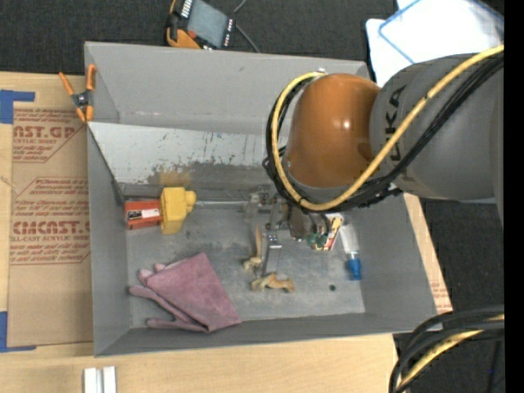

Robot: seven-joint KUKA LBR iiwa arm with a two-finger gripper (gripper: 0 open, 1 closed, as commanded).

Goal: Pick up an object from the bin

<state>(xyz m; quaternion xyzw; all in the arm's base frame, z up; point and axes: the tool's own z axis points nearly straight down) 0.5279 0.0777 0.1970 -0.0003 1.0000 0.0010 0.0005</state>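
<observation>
1. Bin (106, 187): grey sheet metal with sloping walls; the flat floor is scuffed and speckled dark along its far edge.
2. Arm (442, 129): grey and rounded, carrying a glossy orange dome cover (332, 133) ringed by yellow and black cables.
3. Gripper (266, 248): slim metal parts hanging below the dome over the middle of the floor; whether it is wide or narrow cannot be told.
4. Tan pieces (272, 283): small, knobbly and irregular, lying on the floor just beside and below the gripper's tip.
5. Yellow block (175, 206): chunky moulded plastic, touching a red box (142, 215) at the left wall.
6. Glove (187, 295): mauve, soft, rumpled cloth in the near-left corner.
7. Tube (351, 256): pale, slender, blue-capped, right of the gripper.
</observation>
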